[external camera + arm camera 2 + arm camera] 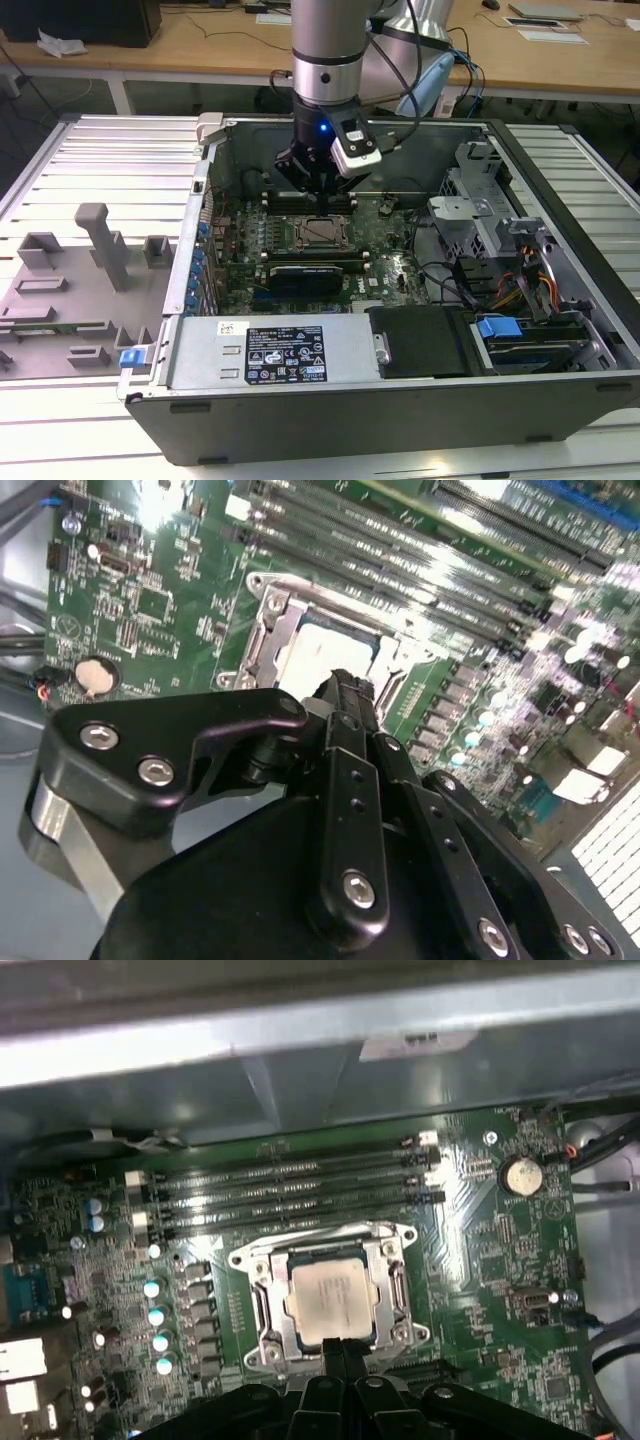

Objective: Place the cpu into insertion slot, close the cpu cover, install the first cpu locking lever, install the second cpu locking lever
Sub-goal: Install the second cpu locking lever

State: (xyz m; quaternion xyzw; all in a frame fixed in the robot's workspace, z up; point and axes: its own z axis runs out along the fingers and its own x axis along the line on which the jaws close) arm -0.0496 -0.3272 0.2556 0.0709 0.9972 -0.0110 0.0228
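Tabletop is ribbed pale aluminium, slats running across, lit bright and even from above. Grey 3D-printed fixture tray sits on it at the exterior view's left, with an upright post. Behind: long wooden desk with white legs, papers and cables on top, dark box at its left end. Dark floor under the desk.

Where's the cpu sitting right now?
The cpu lies flat in the insertion slot, framed by the cpu cover, beside the long memory slots. In the exterior view it sits mid-motherboard, directly below the hand.
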